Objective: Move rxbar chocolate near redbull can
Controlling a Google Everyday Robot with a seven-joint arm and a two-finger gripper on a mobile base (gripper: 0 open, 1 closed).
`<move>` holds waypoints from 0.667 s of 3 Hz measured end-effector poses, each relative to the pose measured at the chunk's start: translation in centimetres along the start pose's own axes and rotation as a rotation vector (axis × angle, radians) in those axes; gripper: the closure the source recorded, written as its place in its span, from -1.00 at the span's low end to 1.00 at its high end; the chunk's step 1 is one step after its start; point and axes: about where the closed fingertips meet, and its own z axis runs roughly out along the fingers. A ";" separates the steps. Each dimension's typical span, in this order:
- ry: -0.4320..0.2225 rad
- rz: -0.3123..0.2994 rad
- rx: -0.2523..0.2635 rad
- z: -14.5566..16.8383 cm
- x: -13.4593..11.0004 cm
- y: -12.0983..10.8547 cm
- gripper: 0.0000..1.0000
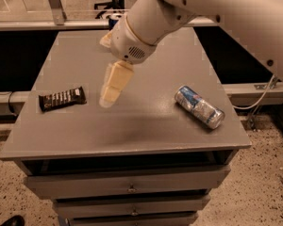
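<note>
The rxbar chocolate [62, 98] is a flat dark bar with white lettering, lying at the left side of the grey table [132, 131]. The redbull can [199, 107] is silver and light blue and lies on its side at the right of the table. My gripper [109, 95] hangs tip-down from the big white arm [146, 22] over the table's middle-left. It is just right of the bar and apart from it, with nothing in it. The can is well to its right.
A dark-blue can [114, 19] stands at the table's back edge, mostly hidden behind the arm. The table has drawers [127, 185] below its front edge. A rail and a cable can be seen behind the table on the right.
</note>
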 end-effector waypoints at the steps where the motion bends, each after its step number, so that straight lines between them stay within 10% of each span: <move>1: 0.019 -0.054 -0.047 5.0 -2.4 -0.2 -1.00; 2: 0.065 -0.093 -0.095 10.2 -3.8 -0.9 -1.00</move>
